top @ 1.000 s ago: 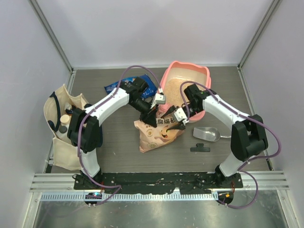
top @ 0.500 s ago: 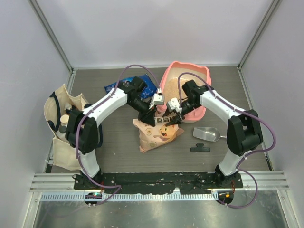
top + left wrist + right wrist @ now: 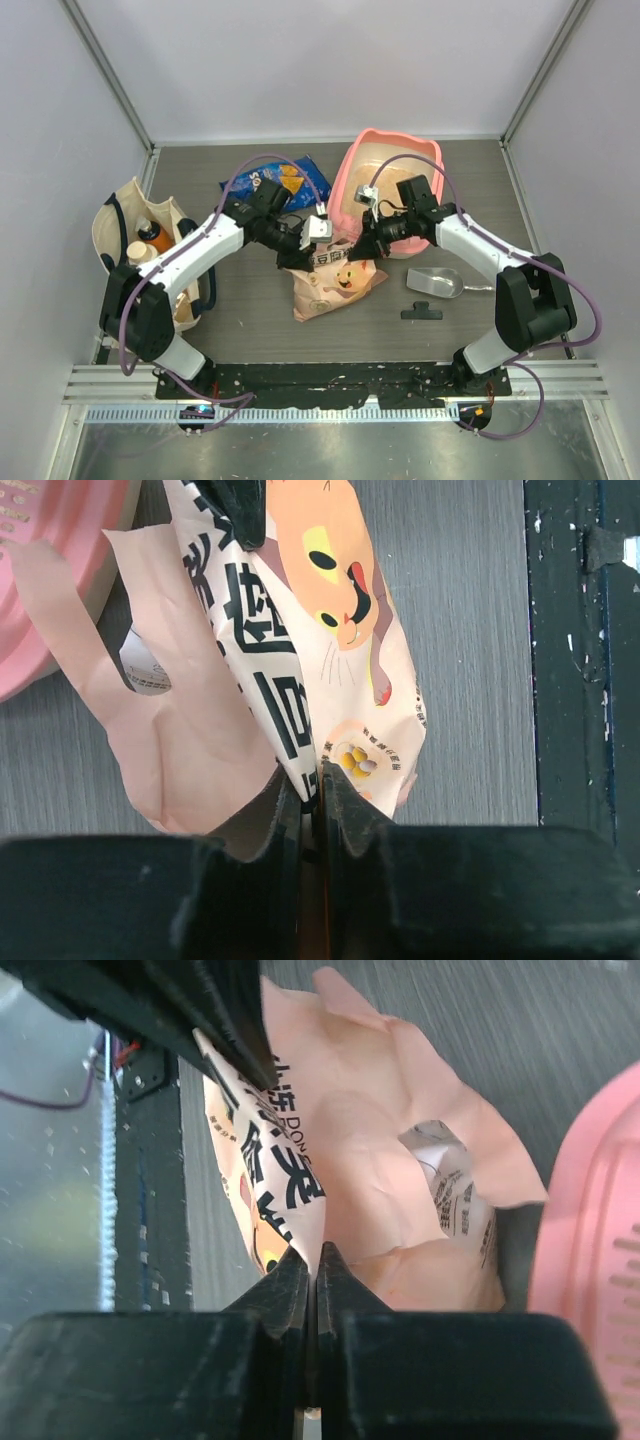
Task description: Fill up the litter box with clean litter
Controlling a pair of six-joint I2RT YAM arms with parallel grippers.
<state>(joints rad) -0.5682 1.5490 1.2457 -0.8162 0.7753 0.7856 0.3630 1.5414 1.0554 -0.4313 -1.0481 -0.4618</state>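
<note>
The pinkish-beige litter bag [image 3: 335, 285] with the orange cat lies on the table just in front of the pink litter box [image 3: 345, 185]. Pale clean litter [image 3: 385, 172] covers part of the box floor. My left gripper [image 3: 300, 250] is shut on the left side of the bag's top edge. My right gripper [image 3: 362, 248] is shut on the right side of that edge. In the left wrist view the gripper [image 3: 320, 780] pinches the printed bag [image 3: 330, 630] beside the box [image 3: 50, 580]. In the right wrist view the gripper [image 3: 318, 1255] pinches the bag [image 3: 400, 1160], whose mouth gapes.
A blue chip bag [image 3: 270, 182] lies left of the litter box. At the left wall stands a cream tote bag [image 3: 135, 260] holding bottles. A metal scoop [image 3: 435, 283] and a black clip [image 3: 421, 312] lie right of the litter bag.
My right gripper has shut on the bag's top edge. The left arm has swung lower and leftward, still holding the bag, uncovering the chip bag.
</note>
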